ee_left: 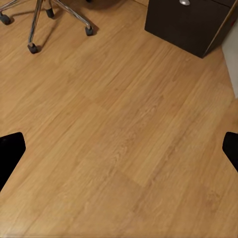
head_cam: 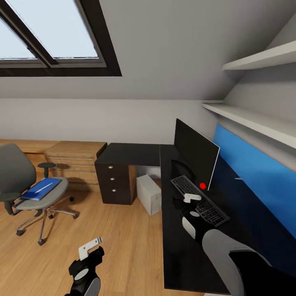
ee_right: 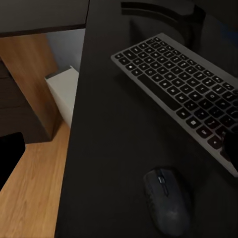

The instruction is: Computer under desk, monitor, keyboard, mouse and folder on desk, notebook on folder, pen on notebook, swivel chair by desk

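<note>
On the desk [head_cam: 181,246], the monitor [head_cam: 195,154] is seen upright near the blue back panel [head_cam: 255,172], with the keyboard [ee_right: 183,89] laid in front of it and the mouse [ee_right: 167,199] placed just beside the keyboard; the right gripper [head_cam: 190,202] is held over them with its fingers spread apart. The computer [head_cam: 149,193] is kept on the floor [ee_left: 119,129] under the desk. The folder [head_cam: 41,189], with the pen [head_cam: 44,187] on top, is found on the swivel chair [head_cam: 28,185], well apart from the desk, and the left gripper [head_cam: 88,250] is held open above the floor.

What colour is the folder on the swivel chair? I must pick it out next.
Bright blue; the folder shows best in the head view.
</note>
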{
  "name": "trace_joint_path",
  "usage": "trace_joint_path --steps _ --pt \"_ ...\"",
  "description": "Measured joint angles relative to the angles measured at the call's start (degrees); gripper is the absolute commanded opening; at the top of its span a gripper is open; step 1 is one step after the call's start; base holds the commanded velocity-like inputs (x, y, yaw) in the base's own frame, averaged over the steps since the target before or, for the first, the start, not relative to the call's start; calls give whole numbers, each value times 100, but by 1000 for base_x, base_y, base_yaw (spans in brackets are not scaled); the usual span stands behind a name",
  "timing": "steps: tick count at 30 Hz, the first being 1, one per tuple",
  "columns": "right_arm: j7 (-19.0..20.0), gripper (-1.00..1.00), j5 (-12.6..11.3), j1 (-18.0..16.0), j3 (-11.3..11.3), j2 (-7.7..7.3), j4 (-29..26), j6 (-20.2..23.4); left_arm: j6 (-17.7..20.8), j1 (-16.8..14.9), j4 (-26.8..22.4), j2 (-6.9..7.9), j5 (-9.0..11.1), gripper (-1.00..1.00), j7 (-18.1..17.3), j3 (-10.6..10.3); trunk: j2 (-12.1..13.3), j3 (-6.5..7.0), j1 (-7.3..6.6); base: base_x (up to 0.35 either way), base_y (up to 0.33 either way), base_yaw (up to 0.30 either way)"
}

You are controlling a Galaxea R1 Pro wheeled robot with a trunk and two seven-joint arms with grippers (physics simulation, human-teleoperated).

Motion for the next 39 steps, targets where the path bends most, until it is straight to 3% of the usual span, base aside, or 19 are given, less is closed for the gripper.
trace_joint_path --steps 12,20,39 --pt "18 100 -6 -2 6 -176 2 80 -16 0 0 -5 -21 100 2 6 -483 -216 264 0 0 0" --pt "16 100 -13 -1 1 -296 8 416 -43 0 -7 -5 -25 100 10 18 -804 -361 440 0 0 0" --pt "20 100 -12 -4 1 -337 1 881 -54 0 -41 -14 -34 100 37 -10 -1568 -703 858 0 0 0"
